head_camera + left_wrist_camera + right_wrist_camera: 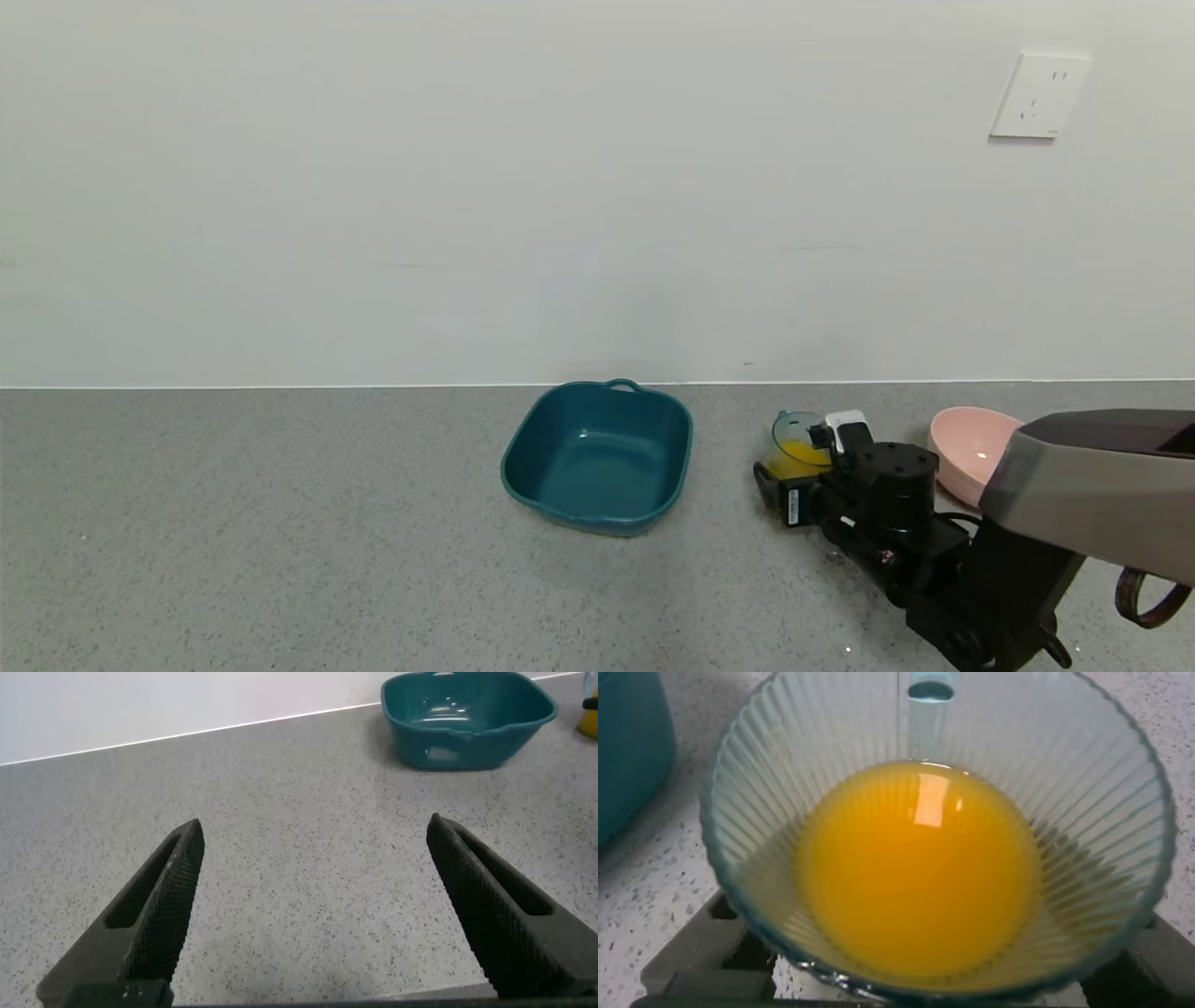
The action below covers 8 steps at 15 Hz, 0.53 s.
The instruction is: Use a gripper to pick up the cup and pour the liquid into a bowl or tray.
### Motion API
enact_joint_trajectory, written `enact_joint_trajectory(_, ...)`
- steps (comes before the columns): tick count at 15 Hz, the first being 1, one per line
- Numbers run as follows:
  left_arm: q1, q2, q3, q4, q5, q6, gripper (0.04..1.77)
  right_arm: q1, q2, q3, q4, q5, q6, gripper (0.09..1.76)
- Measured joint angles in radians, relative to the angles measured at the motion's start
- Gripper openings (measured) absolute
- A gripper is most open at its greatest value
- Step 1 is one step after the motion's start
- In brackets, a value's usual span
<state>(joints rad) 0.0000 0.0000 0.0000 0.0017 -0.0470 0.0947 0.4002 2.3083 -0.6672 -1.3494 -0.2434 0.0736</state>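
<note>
The cup [794,446] is a translucent blue-grey tumbler standing on the grey counter, right of centre in the head view. The orange-yellow liquid [799,456] fills its lower part. My right gripper [805,464] has a finger on each side of the cup but is still open. In the right wrist view the cup [934,831] fills the frame, with the liquid [920,868] inside and a dark finger [691,961] against its wall. The pale pink bowl [971,453] stands just right of the gripper. My left gripper [313,835] is open and empty above bare counter.
A dark teal square tray with a handle [597,457] stands left of the cup; it also shows in the left wrist view [467,719] and at the edge of the right wrist view [626,747]. A white wall runs behind the counter.
</note>
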Motion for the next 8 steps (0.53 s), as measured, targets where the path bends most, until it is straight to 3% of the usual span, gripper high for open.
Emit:
enact_joint_trajectory(7,0.0,0.0,0.0,0.0,0.0,0.0,1.72,0.004,0.014,-0.002,-0.006,-0.001,0.0,1.71)
enact_joint_trajectory(8,0.0,0.0,0.0,0.0,0.0,0.0,1.72,0.004,0.015,-0.001,-0.007,-0.001,0.0,1.55)
